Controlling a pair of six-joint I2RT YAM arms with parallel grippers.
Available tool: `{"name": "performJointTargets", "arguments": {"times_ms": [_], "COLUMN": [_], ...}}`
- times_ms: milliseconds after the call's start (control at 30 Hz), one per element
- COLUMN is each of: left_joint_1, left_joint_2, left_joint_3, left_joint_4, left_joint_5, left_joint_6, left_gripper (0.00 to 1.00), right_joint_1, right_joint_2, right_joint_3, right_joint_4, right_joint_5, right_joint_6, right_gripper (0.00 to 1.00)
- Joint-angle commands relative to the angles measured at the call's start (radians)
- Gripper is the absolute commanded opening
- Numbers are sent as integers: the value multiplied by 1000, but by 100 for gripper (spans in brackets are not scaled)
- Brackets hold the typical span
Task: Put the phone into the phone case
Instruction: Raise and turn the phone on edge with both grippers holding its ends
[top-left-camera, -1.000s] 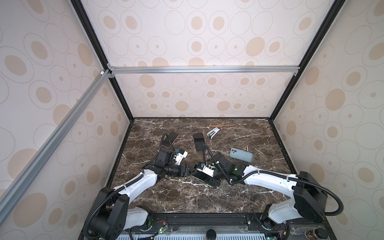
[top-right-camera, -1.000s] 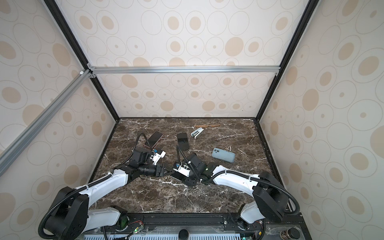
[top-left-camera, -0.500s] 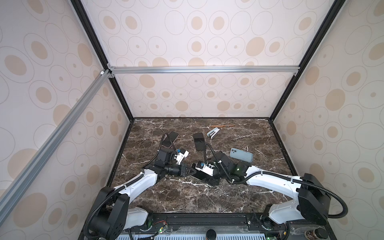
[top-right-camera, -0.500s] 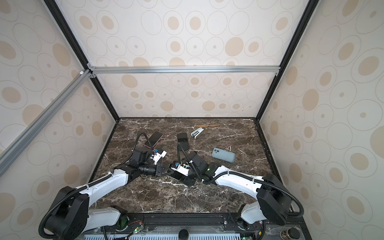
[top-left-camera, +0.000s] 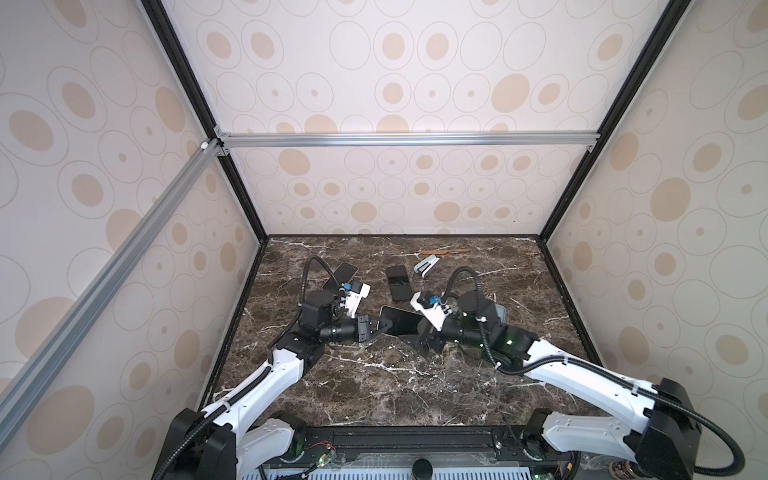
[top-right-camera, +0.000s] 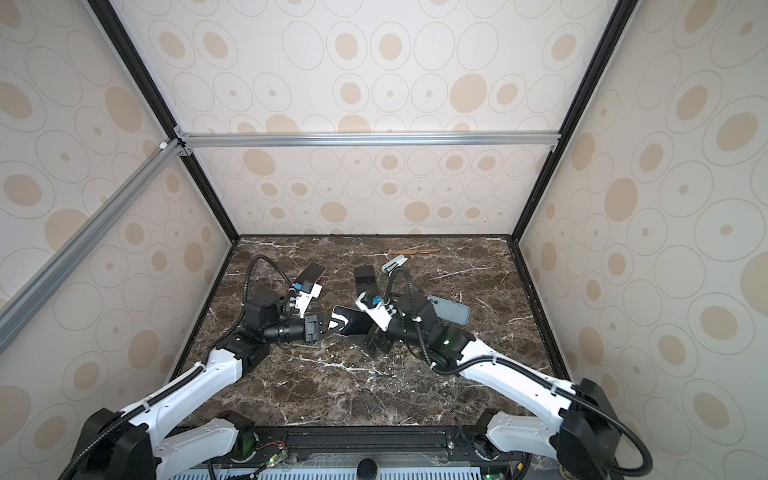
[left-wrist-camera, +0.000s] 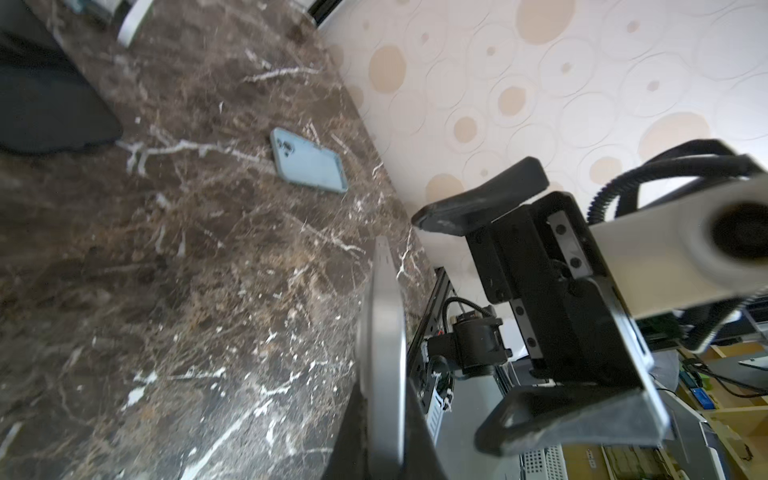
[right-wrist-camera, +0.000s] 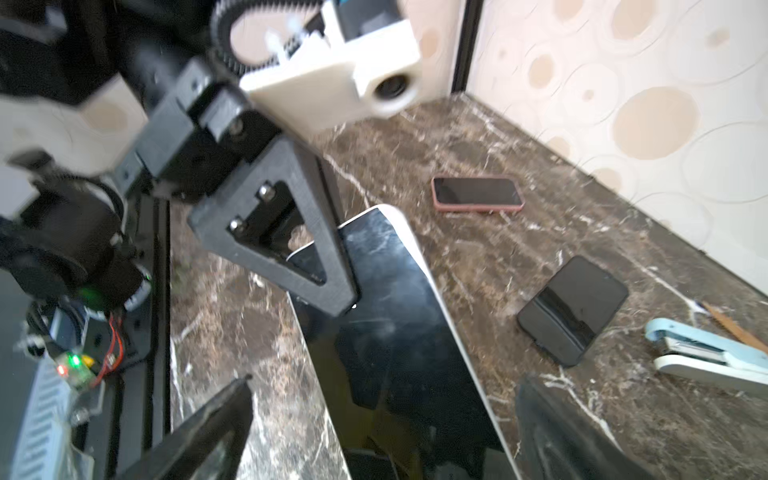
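Top views, read across.
- Upper left of the counter (top-left-camera: 395, 395): a pink-cased phone (top-left-camera: 344, 272) lay flat, partly behind the left arm's cable.
- Left of centre: the left end effector (top-left-camera: 380, 323) was clenched on the left end of the phone (top-left-camera: 401, 322). The phone's dark screen faced up. In the right wrist view it sat tilted and clear of the marble.
- Above the phone in frame: a black handset (top-left-camera: 398, 282) lay flat. A pale blue stapler (top-left-camera: 426, 266) and a pencil (top-left-camera: 444, 251) lay further up and to the right.
- Right of centre: the right end effector (top-left-camera: 420, 336) was released. Its fingers (right-wrist-camera: 208, 428) were spread wide on either side of the phone's right end, with a gap to the phone on each side.
- Further right: the light blue phone case (top-right-camera: 451, 309) lay flat on the counter, just beyond the right wrist and apart from the phone.
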Motion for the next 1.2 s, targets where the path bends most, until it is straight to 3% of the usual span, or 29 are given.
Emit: {"name": "performJointTargets", "arguments": {"times_ms": [0,133,267,367,533,633,800,1000,1167], "left_joint_1": [-2,0,0,0,-2,-2,-3,-5,-6], "left_joint_2": [-40,-44,-45,-47,-32,-28,-20,-13,-10], "left_joint_3": [64,118,146,154,162,137,115,130,131], "left_joint_4": [242,363,547,642,656,717,774,686,663], "left_joint_5": [-3,6,28,48,59,68,86,112,121], "left_joint_6": [-111,-193,-274,-309,-314,-347,-382,-318,-294], "left_gripper": [0,0,0,0,0,0,0,0,0], "right_joint_1": [-92,-280,-387,-424,-426,-418,-372,-312,-310], "right_joint_2": [-99,-165,-175,-150,-75,-47,-24,13,20], "right_joint_3": [-47,-9,7,37,100,101,119,156,144], "right_joint_4": [163,148,184,221,336,414,406,356,403], "right_joint_5": [-94,-310,-467,-563,-768,-795,-797,-787,-769], "right_joint_6": [212,369,478,550,657,717,704,669,692], "right_gripper": [100,82,79,79,73,68,58,46,29]}}
